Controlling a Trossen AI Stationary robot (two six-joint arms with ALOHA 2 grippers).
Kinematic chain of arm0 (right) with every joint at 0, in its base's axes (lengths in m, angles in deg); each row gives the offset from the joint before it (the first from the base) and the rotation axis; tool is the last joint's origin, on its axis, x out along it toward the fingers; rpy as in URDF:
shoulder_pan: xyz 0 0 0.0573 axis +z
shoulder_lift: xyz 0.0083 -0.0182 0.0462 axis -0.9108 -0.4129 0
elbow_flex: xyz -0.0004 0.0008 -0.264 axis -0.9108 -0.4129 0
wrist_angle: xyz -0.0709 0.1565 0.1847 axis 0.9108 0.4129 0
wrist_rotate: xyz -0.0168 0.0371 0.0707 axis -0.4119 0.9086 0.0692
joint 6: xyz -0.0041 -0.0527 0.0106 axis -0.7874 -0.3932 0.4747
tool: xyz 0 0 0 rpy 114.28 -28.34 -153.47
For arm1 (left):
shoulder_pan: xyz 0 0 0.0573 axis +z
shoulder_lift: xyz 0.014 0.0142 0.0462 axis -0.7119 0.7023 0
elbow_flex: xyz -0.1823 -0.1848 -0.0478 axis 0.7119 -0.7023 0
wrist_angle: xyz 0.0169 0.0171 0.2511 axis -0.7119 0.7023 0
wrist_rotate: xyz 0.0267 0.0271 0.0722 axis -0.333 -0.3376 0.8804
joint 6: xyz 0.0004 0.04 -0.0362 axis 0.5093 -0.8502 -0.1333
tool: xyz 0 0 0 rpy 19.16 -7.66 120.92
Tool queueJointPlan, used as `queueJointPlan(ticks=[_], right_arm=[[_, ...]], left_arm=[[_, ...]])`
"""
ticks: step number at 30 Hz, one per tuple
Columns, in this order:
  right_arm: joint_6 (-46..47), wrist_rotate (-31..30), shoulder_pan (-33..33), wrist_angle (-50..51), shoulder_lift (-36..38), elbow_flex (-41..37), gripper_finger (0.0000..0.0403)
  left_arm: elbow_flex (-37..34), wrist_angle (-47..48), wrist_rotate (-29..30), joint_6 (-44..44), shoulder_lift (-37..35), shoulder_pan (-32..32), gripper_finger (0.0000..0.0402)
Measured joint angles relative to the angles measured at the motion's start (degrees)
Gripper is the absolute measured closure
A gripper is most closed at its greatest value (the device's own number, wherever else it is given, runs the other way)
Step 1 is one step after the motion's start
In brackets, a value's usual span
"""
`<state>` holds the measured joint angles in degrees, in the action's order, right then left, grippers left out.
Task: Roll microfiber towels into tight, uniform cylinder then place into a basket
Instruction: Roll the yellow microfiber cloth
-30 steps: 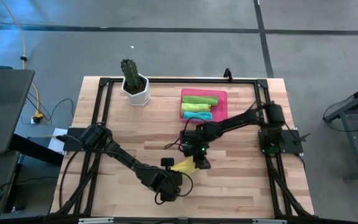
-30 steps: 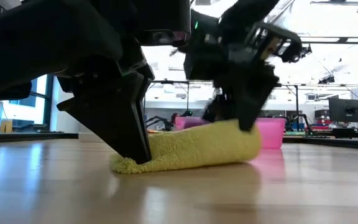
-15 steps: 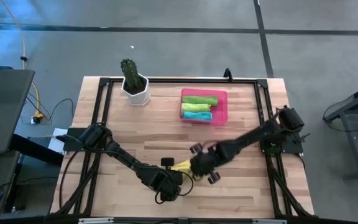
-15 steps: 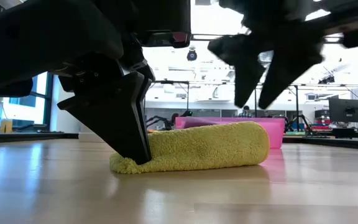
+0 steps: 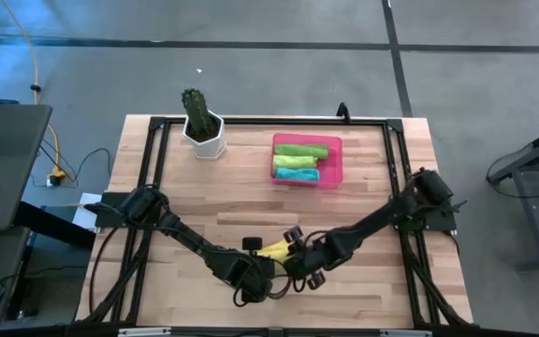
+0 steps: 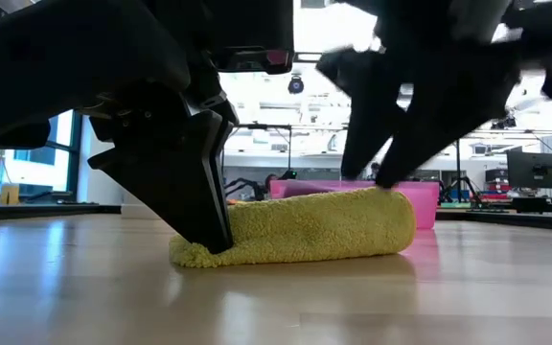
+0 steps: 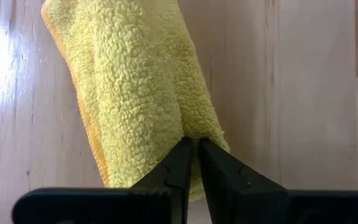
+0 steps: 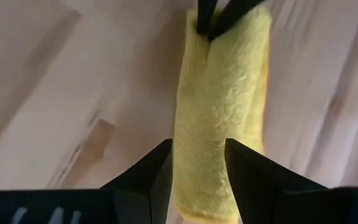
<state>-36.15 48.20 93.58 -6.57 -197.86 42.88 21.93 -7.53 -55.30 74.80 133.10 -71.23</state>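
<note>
A rolled yellow towel (image 6: 300, 230) lies lengthwise on the wooden table near its front edge (image 5: 277, 249). My left gripper (image 6: 220, 244) is shut on one end of the towel. My right gripper (image 8: 197, 144) stands open over the other end, one finger on each side of the roll's top (image 6: 372, 182); whether it touches the cloth I cannot tell. The pink basket (image 5: 333, 164) just right of the middle, toward the far edge, holds two green rolled towels (image 5: 299, 150) and a teal one (image 5: 298, 173). My left gripper pinches the cloth at the yellow towel's end (image 7: 191, 130) between its two shut fingers. They come from above, slanting down, and lie along the roll. The towel lies on the table with that end pressed down under the fingertips (image 6: 209, 251).
A white pot with a cactus (image 5: 204, 136) stands at the far left. A black frame (image 5: 269, 120) runs round the tabletop. Bare wood lies between the towel and the basket.
My right gripper has lifted off the towel's end, swung toward the table's near edge while rolling about, and now hangs over that same end. The yellow towel has stayed on the table, its freed end settling flat.
</note>
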Motion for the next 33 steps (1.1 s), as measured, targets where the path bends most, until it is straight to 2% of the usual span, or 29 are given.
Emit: queueJointPlan(ticks=[11,16,21,28,33], right_arm=[[-0.1,0.0,-3.1,-4.5,-5.6,0.0,0.0263],[-0.6,4.1,-5.1,-5.3,-6.1,0.0,0.0256],[-0.6,7.9,-6.4,-5.5,-7.5,0.2,0.0219],[-0.8,8.0,-7.6,-7.2,-7.7,0.1,0.0148],[-0.4,10.6,-9.1,-8.0,-7.8,0.1,0.0136]], left_arm=[[0.0,-0.1,-0.1,0.1,0.0,0.0,0.0371],[0.0,0.0,-1.0,0.2,0.0,0.0,0.0371],[0.0,0.0,-1.2,0.2,0.0,0.0,0.0371],[0.0,-0.2,-1.3,0.6,0.0,0.0,0.0371],[-0.1,-0.2,-1.4,1.1,-0.8,0.0,0.0371]])
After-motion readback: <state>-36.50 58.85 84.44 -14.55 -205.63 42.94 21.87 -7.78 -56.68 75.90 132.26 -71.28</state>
